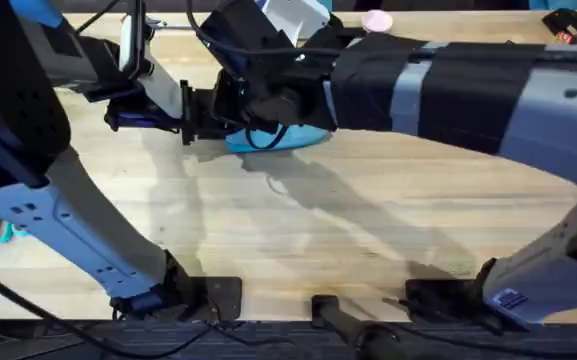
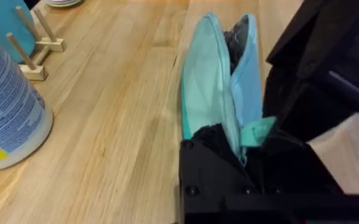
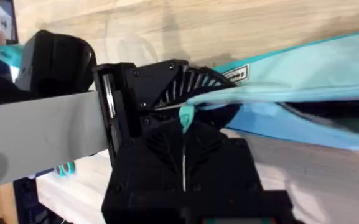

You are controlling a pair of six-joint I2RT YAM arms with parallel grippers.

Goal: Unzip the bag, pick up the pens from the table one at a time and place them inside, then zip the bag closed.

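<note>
so far: the bag lies unzipped for most of its length; in the left wrist view its two fabric lips stand apart with a dark gap between them, so the first step looks done or nearly so.
pens: a dark shape sits inside the mouth at the far end, but whether it is a pen or lining cannot be told; no pen can be picked out on the worktop, much of which the arms cover.
left to do: judged from this, loading the pens, unless they are already in, and then zipping shut.
bag position: on the worktop at mid-far field, under and between the two wrists; in the overhead view just a turquoise edge peeks out below the right arm.
bag axis: long axis runs roughly left-right across the worktop in the overhead view; in the left wrist view it stretches straight away from that camera, mouth facing up.
left gripper: its fingers are clenched on the near end of the bag, pinching fabric and a small turquoise tab.
right gripper: its fingers are pressed together on a small turquoise tab at the bag's end, likely the zipper pull or an end loop.
nearby: blue-and-white canister stands well to one side of the bag, not touching it.
risk: soft fabric may sag and close the mouth if either grip lets go.
</note>
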